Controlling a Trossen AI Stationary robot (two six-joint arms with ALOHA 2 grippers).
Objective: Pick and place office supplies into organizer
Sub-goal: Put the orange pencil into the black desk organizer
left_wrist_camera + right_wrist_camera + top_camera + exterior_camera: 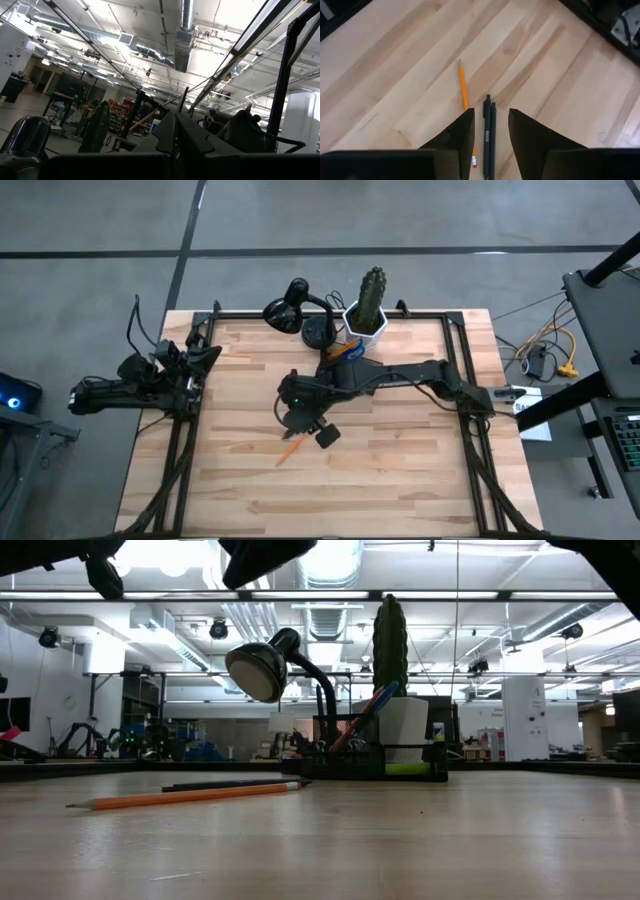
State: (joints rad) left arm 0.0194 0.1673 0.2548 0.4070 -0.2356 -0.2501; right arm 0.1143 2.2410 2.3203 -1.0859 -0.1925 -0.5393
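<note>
A long orange wooden pencil (pixel 464 89) with a sharpened tip at one end and a pale eraser at the other lies flat on the light wooden slatted table (pixel 400 470), and just beside it, roughly parallel, lie two slim black pens, one with a clip and a small pale mark on its barrel too small to read. In the low view the orange pencil (pixel 175 797) sits nearer the camera with the black pens (pixel 235 783) just behind it, all flat on the tabletop. The right gripper (pixel 490 132) hangs above the black pens near the middle of the table, its two dark fingers (pixel 462 135) spread a narrow way apart with the pens showing in the gap between them, not touching them. The small dark rectangular desk organizer (pixel 385 762) stands at the far edge of the table, beside a black desk lamp (pixel 275 665) and in front of a white hexagonal pot with a green cactus (pixel 368 308); it holds a red and a blue pen leaning at an angle and something lime-green low inside. The left gripper (pixel 205 355) rests at the table's left edge; its fingers are together. No readable writing shows anywhere.
</note>
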